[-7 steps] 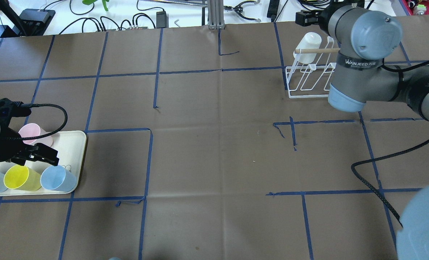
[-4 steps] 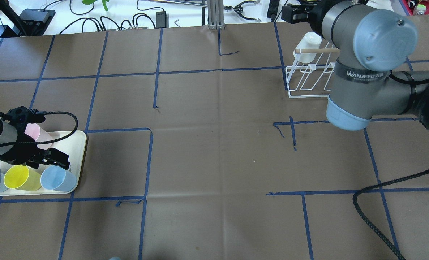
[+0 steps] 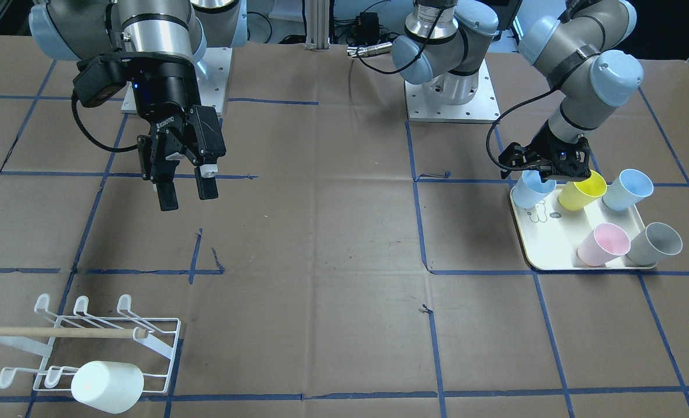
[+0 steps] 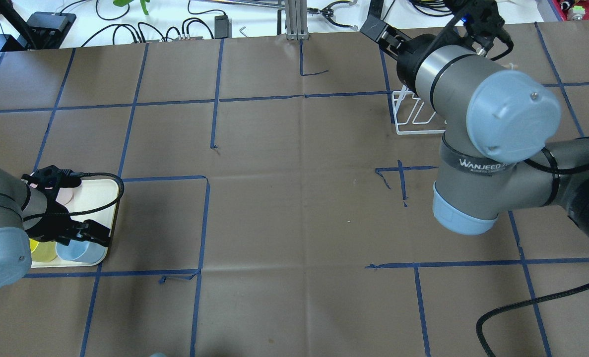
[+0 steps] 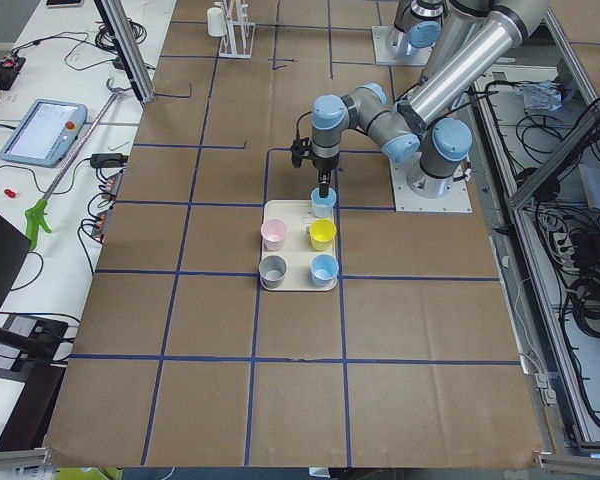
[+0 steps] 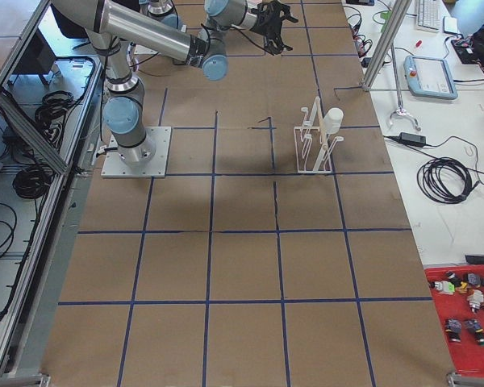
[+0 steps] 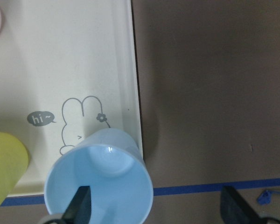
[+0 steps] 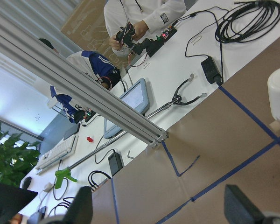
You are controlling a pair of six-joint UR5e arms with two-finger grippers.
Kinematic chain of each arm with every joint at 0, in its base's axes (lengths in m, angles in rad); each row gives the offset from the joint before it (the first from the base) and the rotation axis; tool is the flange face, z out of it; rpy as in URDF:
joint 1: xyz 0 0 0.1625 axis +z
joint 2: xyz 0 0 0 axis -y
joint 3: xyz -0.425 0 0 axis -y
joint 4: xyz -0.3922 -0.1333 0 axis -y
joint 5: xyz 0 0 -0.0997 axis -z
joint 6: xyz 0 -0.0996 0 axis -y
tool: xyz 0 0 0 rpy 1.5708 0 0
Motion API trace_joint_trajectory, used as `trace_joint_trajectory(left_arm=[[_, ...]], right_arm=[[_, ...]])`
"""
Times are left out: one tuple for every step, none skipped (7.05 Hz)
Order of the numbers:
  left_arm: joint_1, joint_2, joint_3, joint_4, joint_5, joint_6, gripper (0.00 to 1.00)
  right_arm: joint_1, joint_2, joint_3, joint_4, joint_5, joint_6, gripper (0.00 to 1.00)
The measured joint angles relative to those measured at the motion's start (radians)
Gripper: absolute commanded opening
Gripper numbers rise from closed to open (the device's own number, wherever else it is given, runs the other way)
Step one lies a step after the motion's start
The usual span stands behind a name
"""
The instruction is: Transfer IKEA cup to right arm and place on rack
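Observation:
A light-blue cup [image 3: 531, 190] lies tilted at the corner of the cream tray [image 3: 553, 247]. My left gripper [image 3: 540, 172] is open over it. In the left wrist view one finger [image 7: 81, 207] is inside the cup [image 7: 100, 186] and the other is outside over the table. My right gripper [image 3: 184, 191] is open and empty, held above the table away from the white wire rack [image 3: 97, 339]. A white cup [image 3: 107, 386] hangs on the rack. In the overhead view my right arm hides most of the rack [image 4: 416, 119].
On the tray also lie a yellow cup [image 3: 582, 190], a second light-blue cup [image 3: 627, 188], a pink cup [image 3: 602, 244] and a grey cup [image 3: 655, 244]. Cables and tools lie beyond the table's far edge [image 4: 175, 29]. Operators show in the right wrist view.
My left gripper moved down onto the light-blue cup's rim. My right arm swung away from the rack, its gripper going left along the far edge.

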Motion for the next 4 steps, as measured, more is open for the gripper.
trace_joint_trajectory(left_arm=[[0.000,-0.014,-0.002,0.015,0.003,0.000,0.79],[0.001,-0.021,-0.001,0.023,0.005,-0.002,0.49],[0.001,-0.024,0.001,0.025,0.006,-0.005,0.24],[0.001,-0.025,0.005,0.026,0.007,-0.007,0.03]], right_arm=[[0.015,0.001,0.022,-0.055,0.009,0.134,1.00],[0.021,0.004,0.040,-0.114,0.042,0.234,1.00],[0.023,0.006,0.050,-0.160,0.076,0.330,1.00],[0.024,0.007,0.054,-0.189,0.091,0.426,1.00]])
